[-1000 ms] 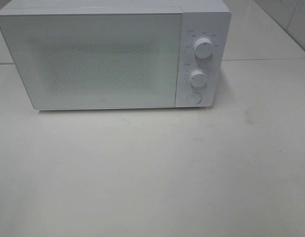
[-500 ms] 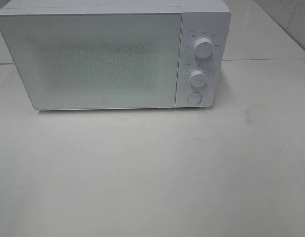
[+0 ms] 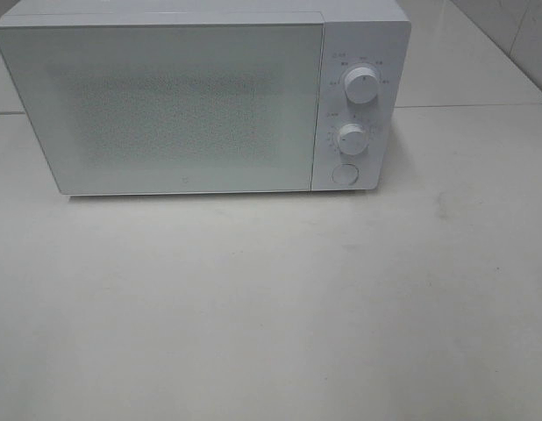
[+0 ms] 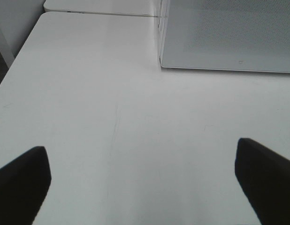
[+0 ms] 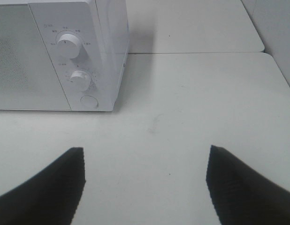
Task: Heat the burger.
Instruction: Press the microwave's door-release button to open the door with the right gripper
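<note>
One white box-shaped microwave oven (image 3: 166,105) stands at the rear of the pale, matt worktop (image 3: 271,307), front facing the high camera. Its wide door (image 3: 166,110) is shut flush with the casing, and the door's dotted screen shows nothing of the interior. To the right of the door, the control panel carries an upper round white dial (image 3: 362,86), a lower round white dial (image 3: 352,138) and a round white button (image 3: 344,174) beneath them, stacked in a column.

Location of the burger cannot be told: no view shows it.

Left gripper (image 4: 140,154): jaws stand wide apart, nothing between them, above bare worktop in front of the oven's door-side corner. Right gripper (image 5: 146,150): jaws also apart, nothing between them, above bare worktop in front of the control-panel end. Neither gripper touches the oven, and neither shows in the high view.
</note>
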`<state>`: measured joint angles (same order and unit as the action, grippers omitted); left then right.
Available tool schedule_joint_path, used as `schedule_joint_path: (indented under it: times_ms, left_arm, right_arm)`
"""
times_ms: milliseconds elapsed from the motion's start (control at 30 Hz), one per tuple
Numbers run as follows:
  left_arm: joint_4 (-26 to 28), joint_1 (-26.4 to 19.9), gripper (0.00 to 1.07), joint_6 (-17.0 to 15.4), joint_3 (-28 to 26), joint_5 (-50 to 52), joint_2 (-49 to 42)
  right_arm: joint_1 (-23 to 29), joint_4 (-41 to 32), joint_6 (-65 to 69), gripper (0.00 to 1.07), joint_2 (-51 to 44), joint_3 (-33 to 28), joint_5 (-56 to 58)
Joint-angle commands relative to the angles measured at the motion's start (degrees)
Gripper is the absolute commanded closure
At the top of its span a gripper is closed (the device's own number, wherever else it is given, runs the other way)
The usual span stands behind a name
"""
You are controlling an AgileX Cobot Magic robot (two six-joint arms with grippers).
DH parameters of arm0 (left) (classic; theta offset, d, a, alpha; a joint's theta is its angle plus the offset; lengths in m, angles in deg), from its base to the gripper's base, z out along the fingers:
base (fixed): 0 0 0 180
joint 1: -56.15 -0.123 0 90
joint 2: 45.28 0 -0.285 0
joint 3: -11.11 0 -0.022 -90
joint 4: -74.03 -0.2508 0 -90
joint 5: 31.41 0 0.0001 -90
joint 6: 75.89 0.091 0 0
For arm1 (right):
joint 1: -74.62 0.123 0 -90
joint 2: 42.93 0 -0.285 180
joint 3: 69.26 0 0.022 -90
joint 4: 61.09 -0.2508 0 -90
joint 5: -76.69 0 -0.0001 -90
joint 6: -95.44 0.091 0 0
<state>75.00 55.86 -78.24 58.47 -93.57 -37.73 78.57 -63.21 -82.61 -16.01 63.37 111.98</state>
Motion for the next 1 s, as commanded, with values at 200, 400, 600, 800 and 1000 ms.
schedule_joint_path:
  times_ms: [200,400,600,800,1000]
  left_arm:
    - [0.17,0.00,0.06,-0.23,0.11,0.74,-0.97]
    - [0.17,0.00,0.06,-0.23,0.11,0.74,-0.97]
    - [0.17,0.00,0.06,-0.23,0.11,0.74,-0.97]
    - [0.17,0.00,0.06,-0.23,0.11,0.74,-0.97]
    - [0.17,0.00,0.06,-0.23,0.11,0.74,-0.97]
  right_arm:
    - [-0.52,-2.92,0.46,0.35,17.02,0.63,-16.33]
    - [-0.52,-3.32,0.69,0.35,26.36,0.63,-27.44]
    - [-0.52,-3.50,2.12,0.35,35.18,0.63,-38.22]
    - [-0.52,-3.50,3.90,0.35,44.00,0.57,-50.65]
    - [-0.40,-3.50,3.90,0.35,48.59,0.23,-57.07]
